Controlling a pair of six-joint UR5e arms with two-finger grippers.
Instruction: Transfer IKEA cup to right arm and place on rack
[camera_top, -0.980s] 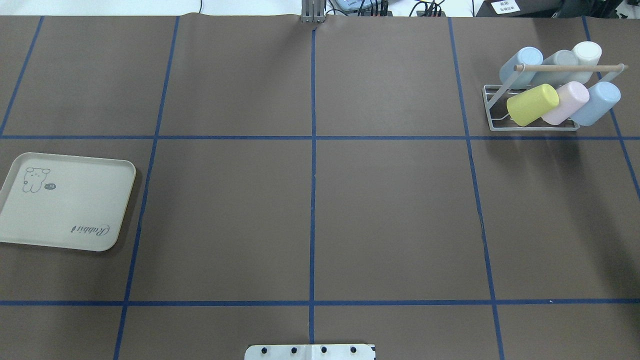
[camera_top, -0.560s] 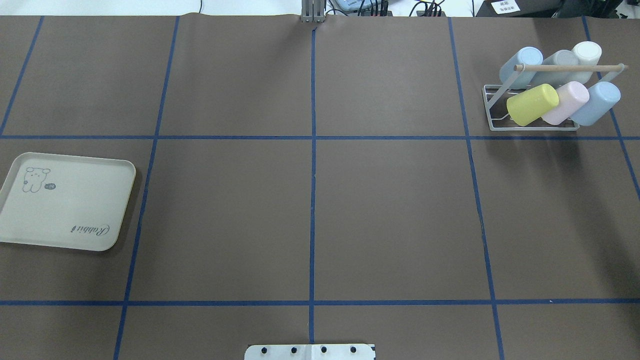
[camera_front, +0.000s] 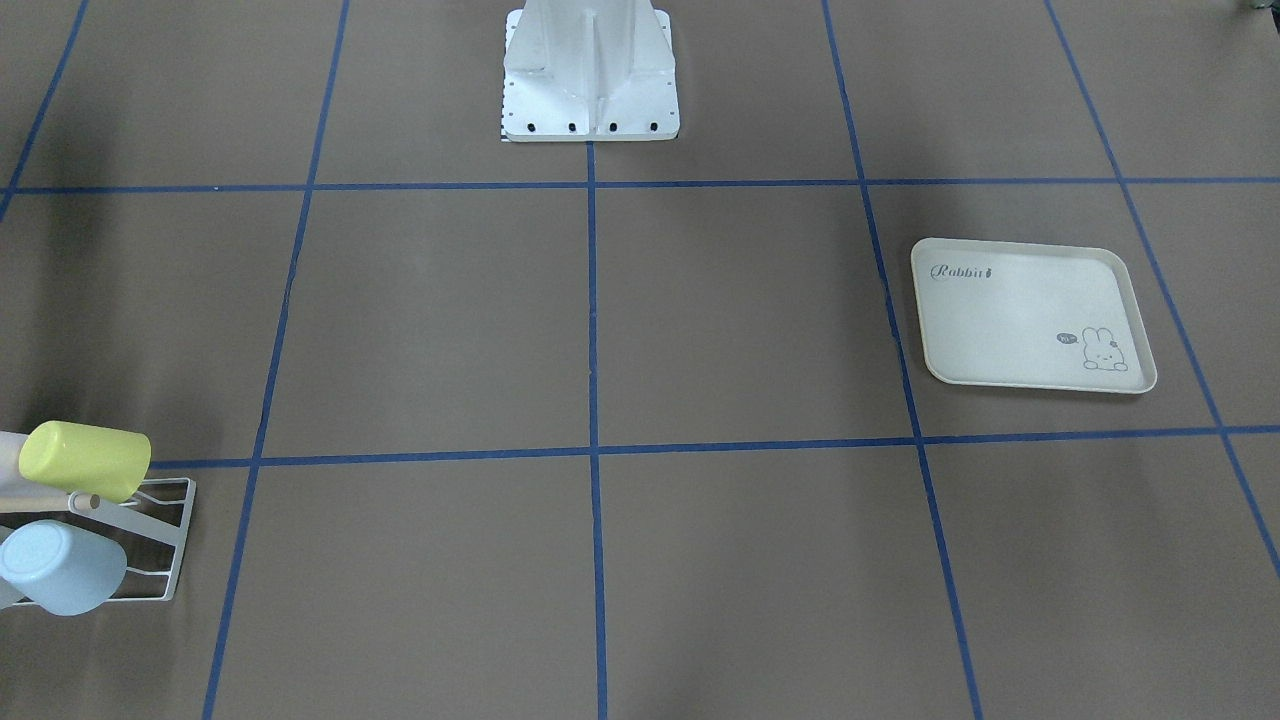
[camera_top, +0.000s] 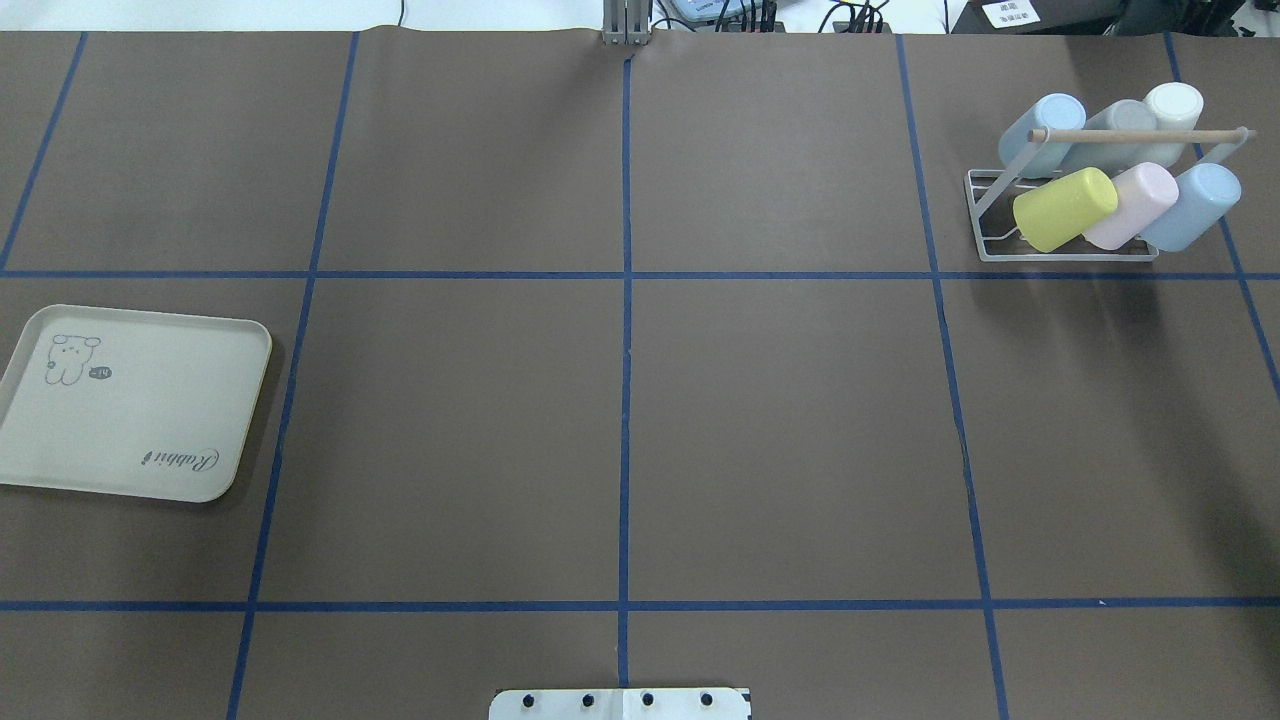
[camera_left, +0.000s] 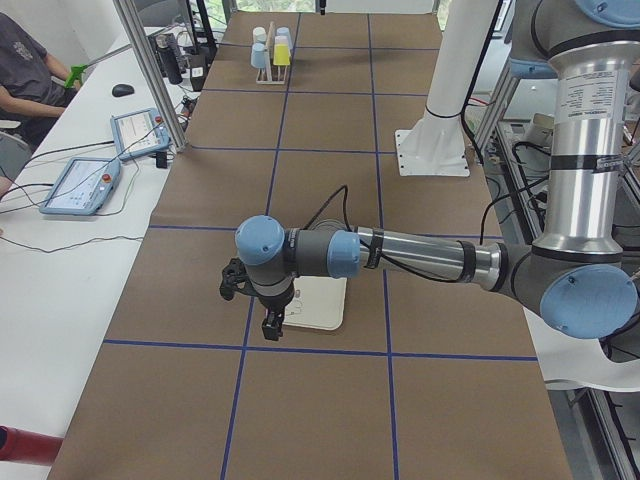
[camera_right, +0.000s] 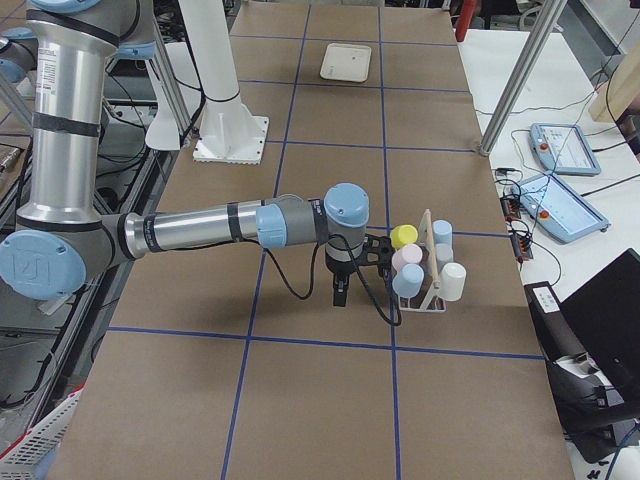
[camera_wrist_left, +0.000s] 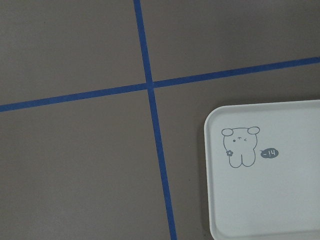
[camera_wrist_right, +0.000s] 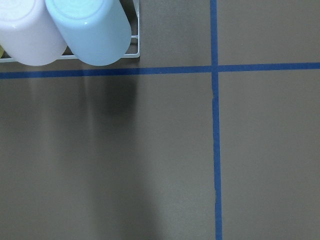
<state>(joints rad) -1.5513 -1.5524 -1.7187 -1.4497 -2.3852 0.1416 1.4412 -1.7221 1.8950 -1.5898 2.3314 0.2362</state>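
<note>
Six cups lean on the slanted prongs of the rack (camera_top: 1062, 256) at the far right of the counter (camera_top: 780, 430). The yellow cup (camera_top: 1065, 208), pink cup (camera_top: 1132, 205) and pale blue cup (camera_top: 1190, 207) are in the near row, and a second blue cup (camera_top: 1040, 125), a grey cup (camera_top: 1118, 125) and a white cup (camera_top: 1172, 108) sit behind the dowel rod (camera_top: 1140, 134). The right pincer (camera_right: 340, 293) hangs high just beside the rack, seemingly clear of the cups, and the left pincer (camera_left: 272, 325) hangs over an edge of the cream tray (camera_top: 130, 400) at the left. Both show only from the counter's ends, so I cannot tell whether either is released or clenched.
</note>
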